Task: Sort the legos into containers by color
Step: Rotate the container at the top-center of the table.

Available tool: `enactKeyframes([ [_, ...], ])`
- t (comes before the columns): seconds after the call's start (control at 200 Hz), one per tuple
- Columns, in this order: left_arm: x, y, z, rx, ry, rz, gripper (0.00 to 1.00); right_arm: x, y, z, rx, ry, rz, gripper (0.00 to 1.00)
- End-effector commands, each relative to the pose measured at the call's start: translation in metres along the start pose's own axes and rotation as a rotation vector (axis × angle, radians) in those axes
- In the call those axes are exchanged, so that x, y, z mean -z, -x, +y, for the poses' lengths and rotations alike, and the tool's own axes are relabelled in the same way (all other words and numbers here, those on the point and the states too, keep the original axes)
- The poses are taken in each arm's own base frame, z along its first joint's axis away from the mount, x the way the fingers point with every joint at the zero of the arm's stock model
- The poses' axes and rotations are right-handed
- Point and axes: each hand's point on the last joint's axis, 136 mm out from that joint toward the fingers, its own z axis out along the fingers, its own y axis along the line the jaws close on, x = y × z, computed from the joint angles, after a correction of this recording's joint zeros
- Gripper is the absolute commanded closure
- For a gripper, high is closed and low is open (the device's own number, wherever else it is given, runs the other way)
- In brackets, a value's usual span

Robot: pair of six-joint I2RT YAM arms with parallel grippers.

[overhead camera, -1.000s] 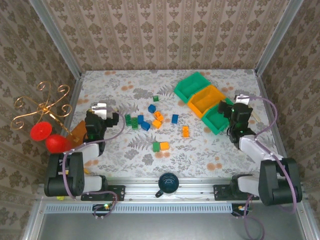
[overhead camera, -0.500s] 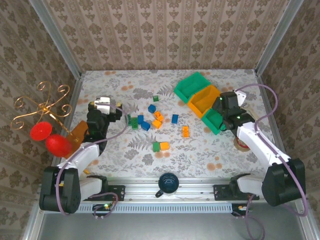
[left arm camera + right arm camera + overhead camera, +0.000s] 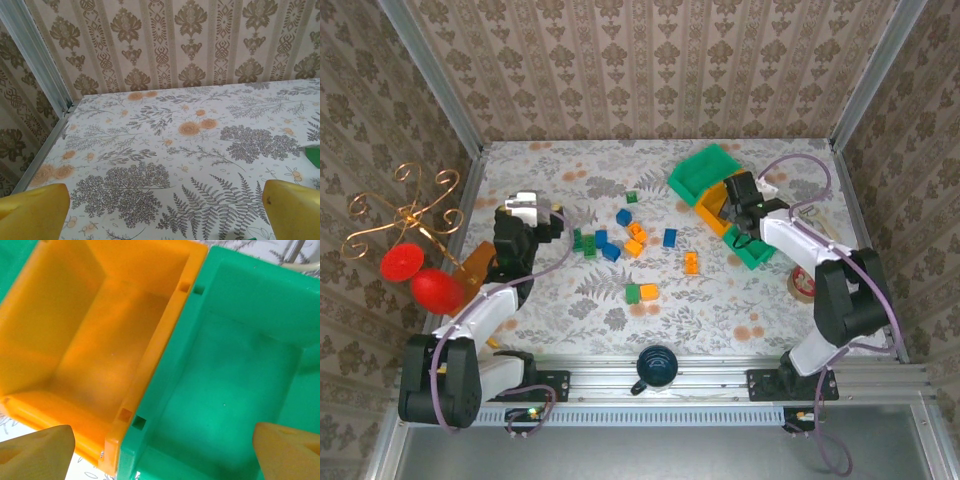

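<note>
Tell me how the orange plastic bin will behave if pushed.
The open-topped orange plastic bin looks empty and thin-walled, so it is probably light and would slide on the floral table cover. Low with a broad flat floor, it seems unlikely to tip. It sits against the green plastic bin, so a sideways push would likely shift both.

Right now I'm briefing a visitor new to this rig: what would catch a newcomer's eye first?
Small green, blue and orange plastic bricks lie scattered at the middle of the floral table. At the far right, three open plastic bins sit in a row: far green bin, orange bin, near green bin, with the open right gripper above the latter two. Left of the table, a curly gold wire ornament stands out.
</note>
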Motion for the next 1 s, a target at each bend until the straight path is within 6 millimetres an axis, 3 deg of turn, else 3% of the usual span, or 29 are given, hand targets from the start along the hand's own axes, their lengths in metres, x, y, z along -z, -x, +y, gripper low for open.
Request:
enactKeyframes([
  [0.0, 0.003, 0.016, 0.003, 0.036, 0.019, -0.025, 0.0, -0.009, -0.005, 0.007, -0.011, -0.017, 0.043, 0.07],
  [0.52, 0.001, 0.011, -0.001, 0.042, 0.0, 0.005, 0.0, -0.051, -0.009, 0.035, 0.1, -0.043, 0.107, 0.16],
  [0.72, 0.001, 0.01, -0.002, 0.043, -0.007, 0.007, 0.0, -0.058, -0.006, 0.044, 0.16, -0.037, 0.119, 0.26],
  [0.995, 0.003, 0.01, -0.002, 0.043, -0.008, 0.005, 0.0, -0.063, -0.007, 0.051, 0.29, -0.03, 0.156, 0.49],
])
